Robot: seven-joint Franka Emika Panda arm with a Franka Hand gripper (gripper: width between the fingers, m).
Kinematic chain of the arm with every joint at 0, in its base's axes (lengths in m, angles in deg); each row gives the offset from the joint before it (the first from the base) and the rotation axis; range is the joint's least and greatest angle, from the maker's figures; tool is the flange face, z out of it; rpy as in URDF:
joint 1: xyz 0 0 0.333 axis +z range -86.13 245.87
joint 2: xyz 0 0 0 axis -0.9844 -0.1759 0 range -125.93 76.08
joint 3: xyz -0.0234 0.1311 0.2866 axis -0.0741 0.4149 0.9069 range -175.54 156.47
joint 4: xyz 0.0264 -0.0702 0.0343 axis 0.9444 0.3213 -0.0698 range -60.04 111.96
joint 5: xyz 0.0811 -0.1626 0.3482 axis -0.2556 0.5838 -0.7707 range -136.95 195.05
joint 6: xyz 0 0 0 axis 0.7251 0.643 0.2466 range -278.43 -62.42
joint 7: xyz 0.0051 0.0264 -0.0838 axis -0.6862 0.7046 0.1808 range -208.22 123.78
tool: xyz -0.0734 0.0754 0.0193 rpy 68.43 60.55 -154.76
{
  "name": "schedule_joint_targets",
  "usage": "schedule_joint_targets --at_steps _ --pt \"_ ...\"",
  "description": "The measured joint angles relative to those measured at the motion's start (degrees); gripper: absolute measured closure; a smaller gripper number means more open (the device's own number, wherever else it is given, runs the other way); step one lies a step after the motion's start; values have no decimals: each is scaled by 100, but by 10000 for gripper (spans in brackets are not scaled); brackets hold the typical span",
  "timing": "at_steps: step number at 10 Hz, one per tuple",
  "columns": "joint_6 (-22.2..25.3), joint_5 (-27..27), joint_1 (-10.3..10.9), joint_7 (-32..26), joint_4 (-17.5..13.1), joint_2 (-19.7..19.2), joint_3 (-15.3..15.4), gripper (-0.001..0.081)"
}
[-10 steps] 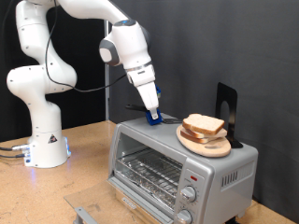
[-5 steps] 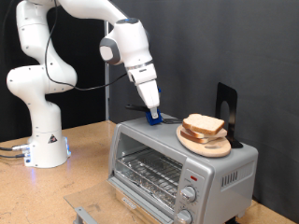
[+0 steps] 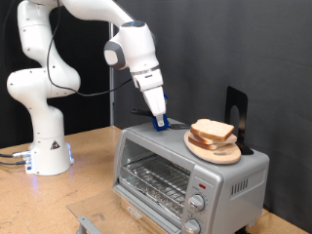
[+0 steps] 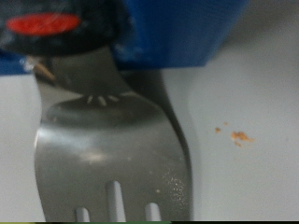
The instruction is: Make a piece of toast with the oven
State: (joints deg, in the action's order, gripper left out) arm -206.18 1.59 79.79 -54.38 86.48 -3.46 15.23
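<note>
Seemingly gripper (image 3: 160,124) open at fork (image 4: 112,149), atop oven (image 3: 185,166), beside toast (image 3: 212,130)

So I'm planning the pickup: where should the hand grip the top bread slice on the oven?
Probably across two opposite crust edges, coming from above: the top slice lies flat, stacked on the wooden plate, so only its sides are free.

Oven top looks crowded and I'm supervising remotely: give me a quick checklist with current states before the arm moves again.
1. Gripper down at the oven top: ok.
2. Fork fills the wrist view, close under the hand: ok.
3. Fork actually clamped between the fingers: cannot tell.
4. Piece of toast resting on the wooden plate, apart from the gripper: ok.
5. Oven door open, rack exposed: ok.
6. Crumbs on the oven top: ok.
</note>
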Motion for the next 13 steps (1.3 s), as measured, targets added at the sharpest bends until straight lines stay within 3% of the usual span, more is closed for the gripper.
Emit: schedule_joint_targets --at_steps 9,10,11,13 --pt "-75 -9 6 1 -6 -85 72 -2" --pt "-75 -9 6 1 -6 -85 80 101" --pt "-75 -9 6 1 -6 -85 85 101" --pt "-76 -11 6 1 -6 -87 91 418"
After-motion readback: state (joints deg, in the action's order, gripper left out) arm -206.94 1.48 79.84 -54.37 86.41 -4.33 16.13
